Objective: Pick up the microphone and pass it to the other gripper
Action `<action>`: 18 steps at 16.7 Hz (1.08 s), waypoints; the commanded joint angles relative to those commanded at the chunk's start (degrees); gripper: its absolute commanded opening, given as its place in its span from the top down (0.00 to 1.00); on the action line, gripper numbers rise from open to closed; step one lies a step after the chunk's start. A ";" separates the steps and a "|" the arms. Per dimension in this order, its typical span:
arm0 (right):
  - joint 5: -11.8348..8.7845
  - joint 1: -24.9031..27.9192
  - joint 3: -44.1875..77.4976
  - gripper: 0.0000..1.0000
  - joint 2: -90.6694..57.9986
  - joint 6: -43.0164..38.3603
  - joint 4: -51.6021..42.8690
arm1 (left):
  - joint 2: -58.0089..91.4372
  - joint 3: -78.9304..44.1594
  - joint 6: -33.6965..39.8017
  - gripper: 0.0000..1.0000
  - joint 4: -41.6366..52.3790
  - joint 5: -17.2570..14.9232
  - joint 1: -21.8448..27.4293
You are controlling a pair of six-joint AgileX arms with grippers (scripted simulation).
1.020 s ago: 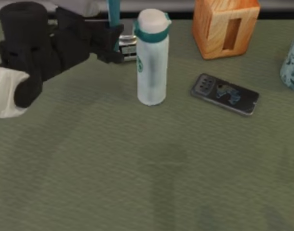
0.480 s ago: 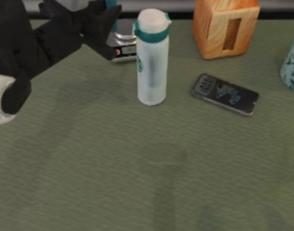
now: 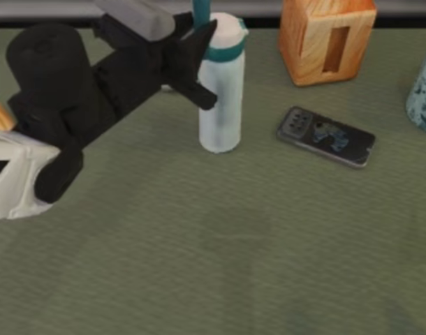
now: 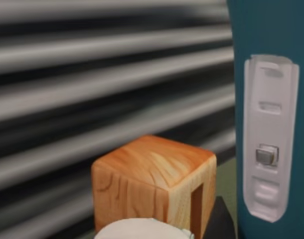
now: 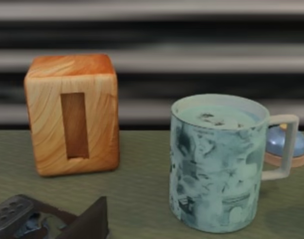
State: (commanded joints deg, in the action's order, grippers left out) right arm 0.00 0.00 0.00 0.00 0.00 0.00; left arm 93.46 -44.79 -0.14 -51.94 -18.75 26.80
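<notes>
The microphone shows as a slim teal handle [image 3: 200,10] rising out of the top edge of the top view; its mesh head is out of sight. My left gripper [image 3: 207,63] is shut on it, lifted off the table just left of the white bottle [image 3: 220,112]. In the left wrist view the teal handle with its white switch patch [image 4: 270,139] fills one side, with one black fingertip [image 4: 219,221] beside it. My right gripper, the other gripper, is outside the top view; only one dark fingertip [image 5: 92,221] shows in the right wrist view.
A wooden box [image 3: 327,42] stands at the back, and a phone [image 3: 327,136] lies right of the bottle. A teal patterned mug [image 3: 424,87] sits at the right edge, large in the right wrist view [image 5: 217,164], with a small blue bell [image 5: 287,145] behind it.
My left gripper has carried the microphone to the right, from the back left up to the bottle's top. The arm now covers the small silver device seen earlier.
</notes>
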 joint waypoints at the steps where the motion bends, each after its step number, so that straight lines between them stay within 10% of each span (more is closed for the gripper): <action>1: 0.00 0.00 0.00 0.00 0.00 0.00 0.00 | -0.65 1.08 0.25 1.00 -1.26 2.59 2.31; 5: 0.00 0.00 0.00 0.00 0.00 0.00 0.00 | -2.71 4.03 0.95 1.00 -4.90 9.28 8.67; 18: -0.40 0.40 0.63 0.00 -0.73 0.05 0.38 | -2.80 4.14 0.97 1.00 -5.05 9.50 8.89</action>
State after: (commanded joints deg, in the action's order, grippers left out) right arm -0.40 0.40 0.63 -0.73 0.05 0.38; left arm 90.66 -40.65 0.83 -56.99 -9.25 35.69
